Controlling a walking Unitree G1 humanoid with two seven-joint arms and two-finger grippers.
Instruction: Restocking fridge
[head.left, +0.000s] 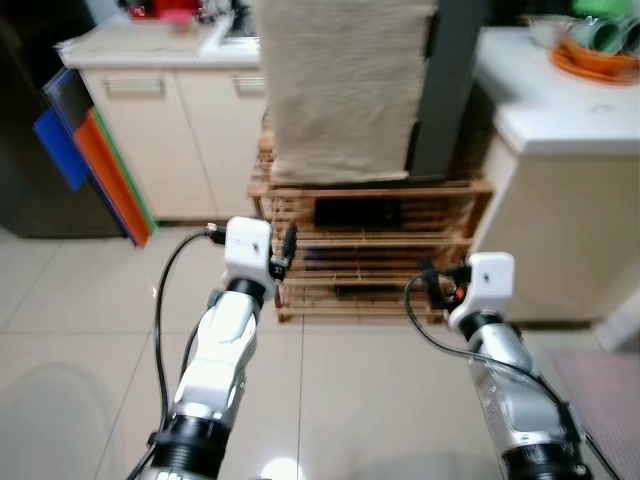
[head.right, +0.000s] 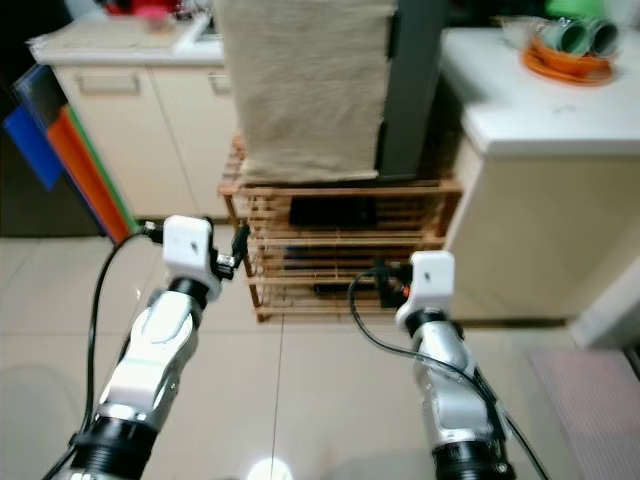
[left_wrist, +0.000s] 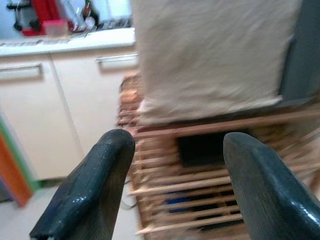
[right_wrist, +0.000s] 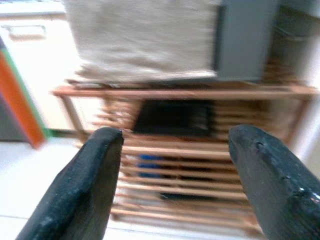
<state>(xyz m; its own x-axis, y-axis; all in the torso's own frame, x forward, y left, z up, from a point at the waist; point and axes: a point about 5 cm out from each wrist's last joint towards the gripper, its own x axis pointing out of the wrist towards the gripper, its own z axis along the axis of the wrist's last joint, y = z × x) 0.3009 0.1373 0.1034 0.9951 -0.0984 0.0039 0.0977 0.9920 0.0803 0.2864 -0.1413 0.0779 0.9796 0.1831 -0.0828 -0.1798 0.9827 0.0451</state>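
Observation:
My left gripper (left_wrist: 177, 145) is open with nothing between its fingers, held above the tiled floor and pointed at a wooden slatted rack (head.left: 375, 250). My right gripper (right_wrist: 175, 137) is open and empty too, facing the same rack from the right. In the left eye view both arms reach forward, the left gripper (head.left: 284, 250) and right gripper (head.left: 436, 280) just short of the rack's front. A beige cloth (head.left: 345, 85) drapes over something standing on the rack. A tall grey panel (head.left: 447, 90) rises beside it. Dark and blue items lie blurred inside the rack.
A white counter (head.left: 560, 120) with an orange tray of green cups (head.left: 600, 45) stands on the right. Cream cabinets (head.left: 175, 130) stand at the left, with blue and orange boards (head.left: 85, 150) leaning beside a dark appliance (head.left: 25, 150). Tiled floor (head.left: 90, 330) lies open on the left.

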